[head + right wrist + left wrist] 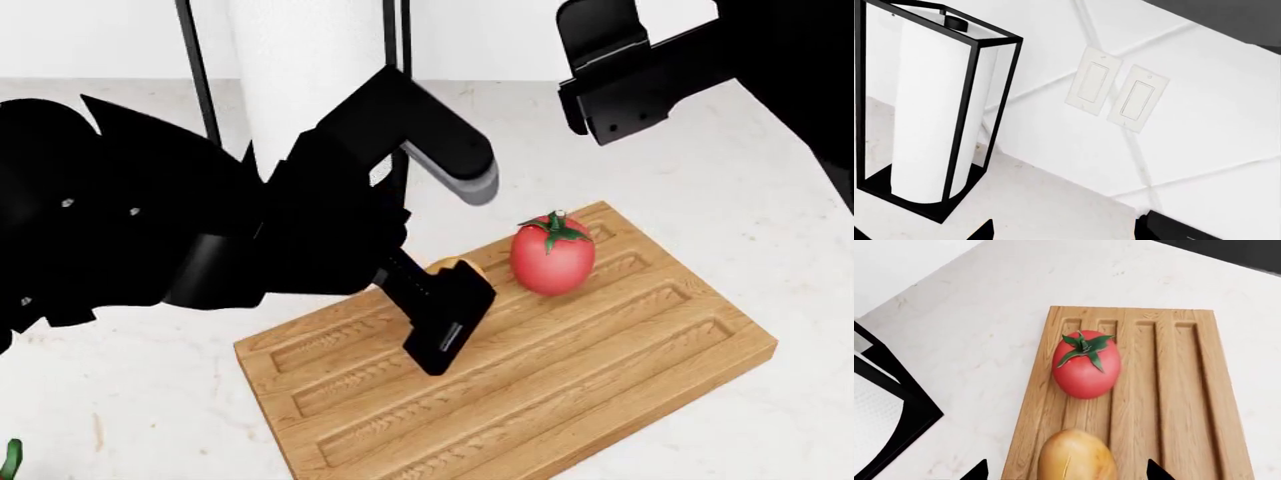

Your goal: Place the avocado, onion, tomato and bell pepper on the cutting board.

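Observation:
The cutting board [1167,405] lies on the white counter, also in the head view [587,370]. On it rests the red tomato [1086,371] with its green stem up, near the board's far end [551,256]. The golden onion [1077,457] lies on the board closer to me; in the head view only a sliver of the onion [463,266] peeks past my left arm. My left gripper [1069,471] is open, its fingertips wide on either side of the onion with gaps showing. My right gripper [1066,232] is open and empty, raised and facing the wall. Avocado and bell pepper are out of view.
A black-framed paper towel holder [927,115] stands at the back of the counter [307,60]. Two wall switches [1117,95] are on the wall. A small green sliver [11,458] shows at the head view's lower left edge; I cannot tell what it is.

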### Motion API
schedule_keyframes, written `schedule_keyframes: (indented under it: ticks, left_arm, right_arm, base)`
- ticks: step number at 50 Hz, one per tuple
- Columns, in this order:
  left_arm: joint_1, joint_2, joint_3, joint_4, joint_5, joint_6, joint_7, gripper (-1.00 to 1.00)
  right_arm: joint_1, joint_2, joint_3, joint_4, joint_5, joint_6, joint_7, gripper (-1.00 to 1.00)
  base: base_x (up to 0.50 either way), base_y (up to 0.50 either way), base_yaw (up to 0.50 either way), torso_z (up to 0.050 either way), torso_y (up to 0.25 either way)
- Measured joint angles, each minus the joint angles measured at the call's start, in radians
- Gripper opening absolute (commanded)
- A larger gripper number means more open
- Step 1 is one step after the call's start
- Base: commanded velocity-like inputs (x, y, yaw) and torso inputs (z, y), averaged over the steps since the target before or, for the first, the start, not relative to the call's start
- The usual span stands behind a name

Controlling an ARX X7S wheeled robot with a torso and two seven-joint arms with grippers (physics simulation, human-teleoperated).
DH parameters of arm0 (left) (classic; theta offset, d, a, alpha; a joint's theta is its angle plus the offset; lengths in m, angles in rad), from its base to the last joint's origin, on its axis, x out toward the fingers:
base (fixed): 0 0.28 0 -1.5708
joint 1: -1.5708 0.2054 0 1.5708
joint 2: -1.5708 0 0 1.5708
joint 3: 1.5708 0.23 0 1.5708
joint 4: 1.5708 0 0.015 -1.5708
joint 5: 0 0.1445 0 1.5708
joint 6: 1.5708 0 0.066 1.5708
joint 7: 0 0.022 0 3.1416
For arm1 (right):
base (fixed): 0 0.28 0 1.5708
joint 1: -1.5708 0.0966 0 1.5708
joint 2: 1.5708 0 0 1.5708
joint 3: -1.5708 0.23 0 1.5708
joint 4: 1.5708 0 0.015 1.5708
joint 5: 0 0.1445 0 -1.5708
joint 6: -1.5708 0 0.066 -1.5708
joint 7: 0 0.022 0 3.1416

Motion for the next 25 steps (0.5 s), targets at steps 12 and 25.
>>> schedule_keyframes:
  ticks: [12, 25]
  left_arm:
    - [-0.019, -0.077, -0.075, 0.166, -0.132, -0.083, -0.11, 1.0]
    - [-0.018, -0.216, -0.192, 0.351, -0.349, -0.158, -0.278, 1.0]
  right_arm:
    - [0.014, 0.003, 0.002, -0.007, 0.017, 0.008, 0.014, 1.0]
    - [0.046, 0.005, 0.007, -0.011, 0.05, 0.033, 0.04, 1.0]
  base:
    - [0.0, 0.0, 0.0, 0.0, 0.0]
    - [0.0, 0.0, 0.0, 0.0, 0.0]
